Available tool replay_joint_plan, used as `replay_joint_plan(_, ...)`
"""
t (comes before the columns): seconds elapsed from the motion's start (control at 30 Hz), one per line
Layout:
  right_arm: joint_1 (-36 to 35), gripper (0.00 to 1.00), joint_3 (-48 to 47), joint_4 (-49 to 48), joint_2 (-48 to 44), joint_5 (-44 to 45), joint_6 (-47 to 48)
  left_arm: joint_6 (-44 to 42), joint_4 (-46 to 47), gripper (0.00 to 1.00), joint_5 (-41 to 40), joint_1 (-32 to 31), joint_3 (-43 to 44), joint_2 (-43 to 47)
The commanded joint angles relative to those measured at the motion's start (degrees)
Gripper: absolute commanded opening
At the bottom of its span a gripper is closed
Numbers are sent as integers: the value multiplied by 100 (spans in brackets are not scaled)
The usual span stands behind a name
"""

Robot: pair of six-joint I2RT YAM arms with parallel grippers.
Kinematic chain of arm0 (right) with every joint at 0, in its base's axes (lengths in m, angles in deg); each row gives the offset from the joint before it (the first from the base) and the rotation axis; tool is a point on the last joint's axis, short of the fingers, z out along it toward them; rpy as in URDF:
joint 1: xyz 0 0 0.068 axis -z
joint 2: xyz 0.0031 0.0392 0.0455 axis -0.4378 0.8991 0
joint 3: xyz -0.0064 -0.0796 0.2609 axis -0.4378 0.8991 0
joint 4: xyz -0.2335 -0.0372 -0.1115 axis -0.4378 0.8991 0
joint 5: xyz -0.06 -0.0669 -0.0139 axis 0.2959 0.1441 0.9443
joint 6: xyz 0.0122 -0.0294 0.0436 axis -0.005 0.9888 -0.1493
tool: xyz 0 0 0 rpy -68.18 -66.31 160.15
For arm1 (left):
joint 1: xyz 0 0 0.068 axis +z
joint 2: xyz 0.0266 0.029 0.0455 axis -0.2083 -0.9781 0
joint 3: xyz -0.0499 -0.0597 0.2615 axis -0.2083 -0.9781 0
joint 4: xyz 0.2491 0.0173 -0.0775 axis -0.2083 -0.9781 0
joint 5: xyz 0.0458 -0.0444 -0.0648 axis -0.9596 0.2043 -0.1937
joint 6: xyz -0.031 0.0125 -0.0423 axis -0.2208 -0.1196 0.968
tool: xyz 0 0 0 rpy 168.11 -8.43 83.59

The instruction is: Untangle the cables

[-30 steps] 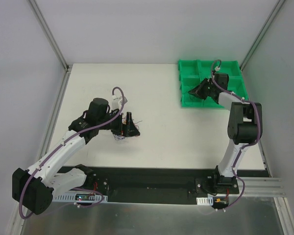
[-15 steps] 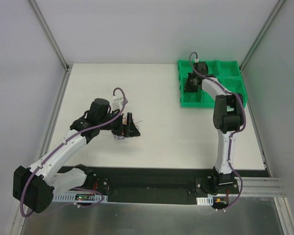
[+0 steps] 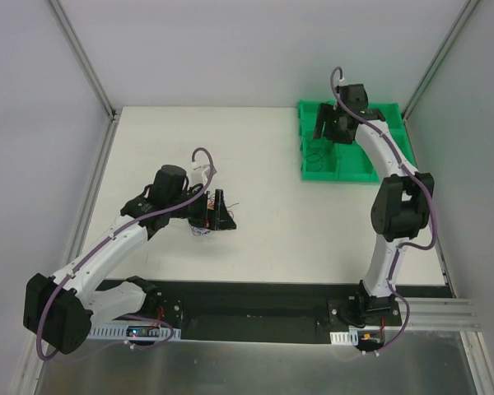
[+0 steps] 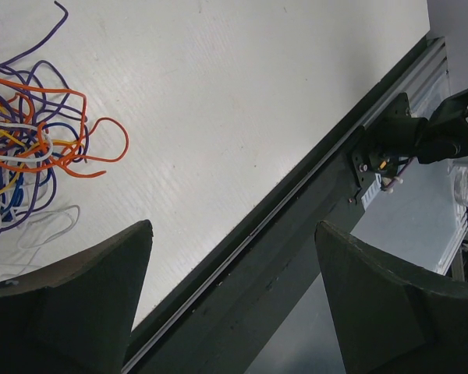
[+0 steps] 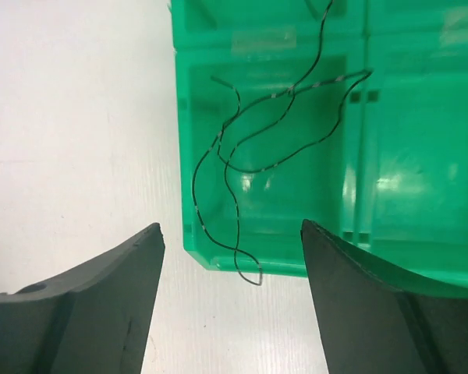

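The cables (image 4: 27,148) lie as a loose knot of orange, purple, white and blue strands on the white table, also seen from above (image 3: 204,222). My left gripper (image 3: 222,216) rests just right of the knot, open (image 4: 232,227) with nothing between its fingers. One thin black cable (image 5: 265,169) lies curled in a compartment of the green tray (image 5: 265,265), one loop hanging over the near rim. My right gripper (image 5: 232,226) hovers behind that rim, open and empty, over the tray's left side (image 3: 329,127).
The green tray (image 3: 346,171) has several compartments and sits at the table's far right. A black rail (image 3: 255,296) runs along the near edge, also seen in the left wrist view (image 4: 296,210). Frame posts and grey walls enclose the table.
My right gripper opened and let go of the black cable, which now lies in the tray. The right arm rose over the tray. The left arm has not moved.
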Motion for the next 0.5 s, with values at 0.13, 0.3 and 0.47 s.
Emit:
replay_joint_plan(0.13,451,76,-1108,-2,219,55,587,-42,121,84,153,-77,174,-189)
replay_joint_plan(0.3,495,72,-1961,86,931,98,518,-33,121,84,171,-77,227,-329)
replay_joint_plan(0.47,495,62,-2104,-98,1240,204,298,-33,130,84,180,-86,271,-435)
